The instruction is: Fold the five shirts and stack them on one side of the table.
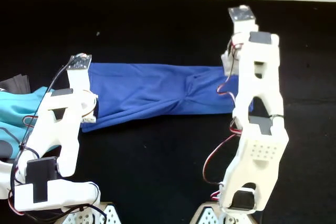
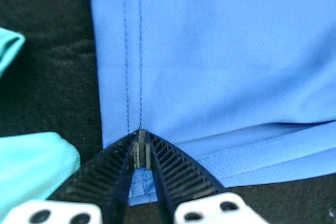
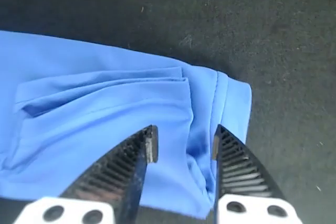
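- Pinching the hem with my left gripper (image 2: 140, 148): its jaws are closed tight on the blue shirt (image 1: 152, 93), at the end nearest the teal shirt (image 1: 18, 106).
- The blue shirt lies in a long band on the black table (image 1: 157, 150), running away from the teal shirt.
- My right gripper (image 3: 184, 145) hovers at the end farthest from the teal shirt, jaws spread partway, straddling the bunched layers and holding nothing.
- I reckon the step in hand is securing that far end, so I want every layer between the fingers before closing.
- Then I lift both ends level and carry the far end toward the teal shirt, cloth taut so the pucker at its middle smooths out.
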{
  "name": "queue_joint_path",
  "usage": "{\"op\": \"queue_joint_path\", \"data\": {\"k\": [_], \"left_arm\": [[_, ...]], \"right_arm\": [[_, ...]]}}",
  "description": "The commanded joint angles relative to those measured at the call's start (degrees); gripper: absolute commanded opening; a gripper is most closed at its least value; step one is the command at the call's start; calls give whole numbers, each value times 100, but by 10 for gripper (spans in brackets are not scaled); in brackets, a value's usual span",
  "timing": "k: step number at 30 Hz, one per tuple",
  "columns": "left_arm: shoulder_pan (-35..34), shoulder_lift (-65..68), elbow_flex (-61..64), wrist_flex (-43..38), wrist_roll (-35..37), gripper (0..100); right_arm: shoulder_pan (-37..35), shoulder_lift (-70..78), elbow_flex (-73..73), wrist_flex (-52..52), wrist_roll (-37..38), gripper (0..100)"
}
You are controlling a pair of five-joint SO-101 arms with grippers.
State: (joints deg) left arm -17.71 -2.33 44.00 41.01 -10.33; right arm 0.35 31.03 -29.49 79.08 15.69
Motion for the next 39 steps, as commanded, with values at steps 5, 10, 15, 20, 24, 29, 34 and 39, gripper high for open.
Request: {"op": "queue_joint_path", "data": {"k": [5, 10, 15, 20, 24, 29, 34, 39], "left_arm": [[22, 66, -22, -132, -35, 8], [22, 66, -22, -132, -35, 8], [22, 66, -22, -132, -35, 8], [22, 66, -22, -132, -35, 8], [22, 66, -22, -132, -35, 8], [22, 66, -22, -132, -35, 8], [22, 66, -22, -132, -35, 8], [22, 66, -22, -132, -35, 8]], "right_arm": [[-198, -760, -673, 1420, -35, 132], [-989, -611, -664, 1807, -62, 15], [-1938, -330, -664, 1833, -70, 5], [-2404, 180, -664, 1719, -70, 5], [-2571, 567, -664, 1719, -70, 6], [-2730, 699, -655, 1604, -70, 6], [-2791, 646, -22, 1341, -70, 6], [-2782, 400, 857, 857, -70, 6]]}}
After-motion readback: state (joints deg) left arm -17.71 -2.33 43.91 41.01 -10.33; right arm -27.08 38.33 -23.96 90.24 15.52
